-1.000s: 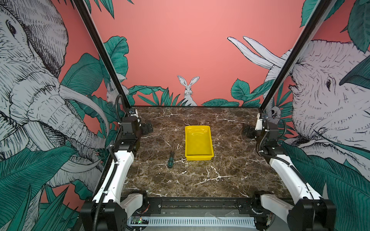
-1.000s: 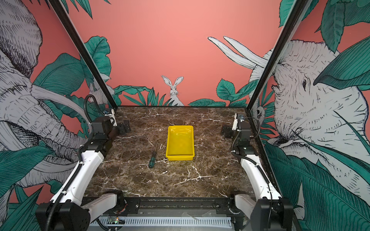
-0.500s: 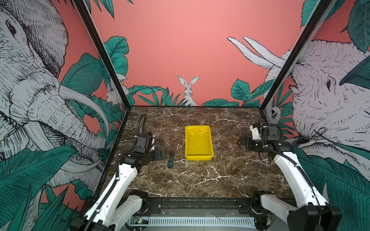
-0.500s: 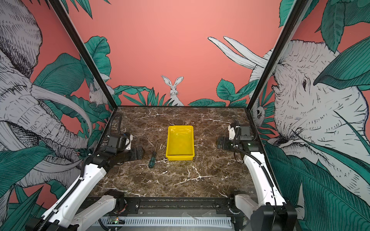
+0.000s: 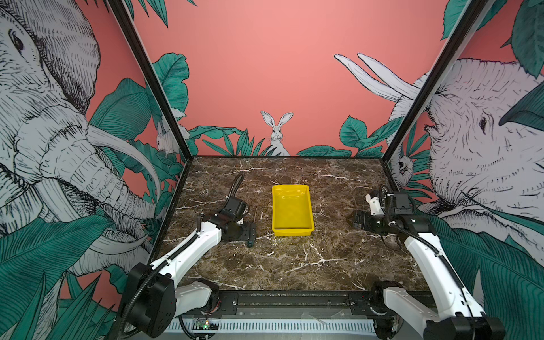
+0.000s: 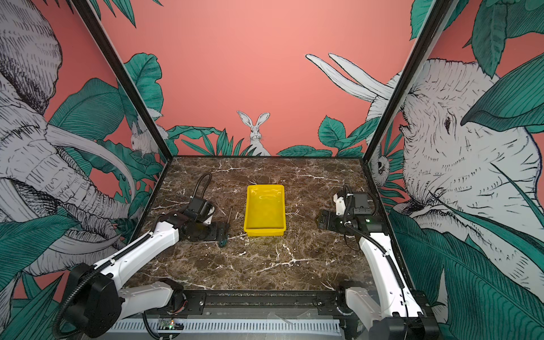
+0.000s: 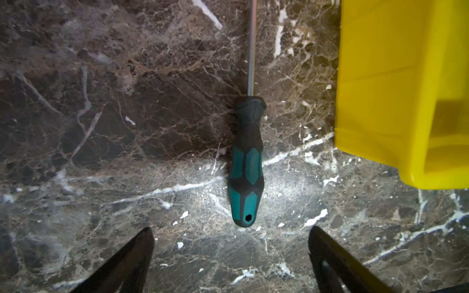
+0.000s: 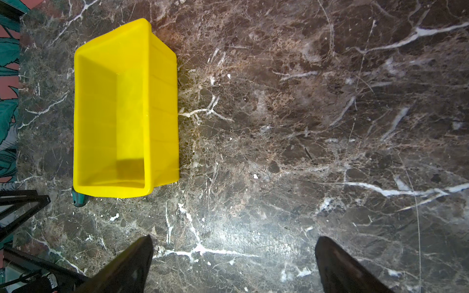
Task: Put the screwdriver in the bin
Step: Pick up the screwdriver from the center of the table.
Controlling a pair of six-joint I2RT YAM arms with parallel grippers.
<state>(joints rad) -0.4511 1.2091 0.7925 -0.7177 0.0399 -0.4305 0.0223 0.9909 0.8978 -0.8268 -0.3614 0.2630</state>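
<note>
We see the screwdriver [image 7: 245,162] lying flat on the dark marble surface [image 5: 294,265], its green-and-black handle toward the front edge and its thin shaft pointing toward the back wall. It sits just beside the long left wall of the bin [image 7: 396,101], close to it but apart, with a strip of marble between them. The bin itself is yellow, stands near the middle of the surface in both top views [image 5: 292,232], and we see nothing inside it.

Our left tool [image 7: 231,253] hangs over the screwdriver's handle end with its two dark fingers [image 7: 132,258] spread wide, one on either side of the handle line and neither touching it. In a top view the left tool [image 6: 219,231] covers most of the handle, so only the butt and the shaft peek out.

Our right tool [image 8: 233,263] hovers over bare marble on the other side of the bin, well apart from it, its fingers [image 8: 337,266] also spread wide and holding nothing. From the right wrist view, only the butt of the handle shows past the bin's corner.
</note>
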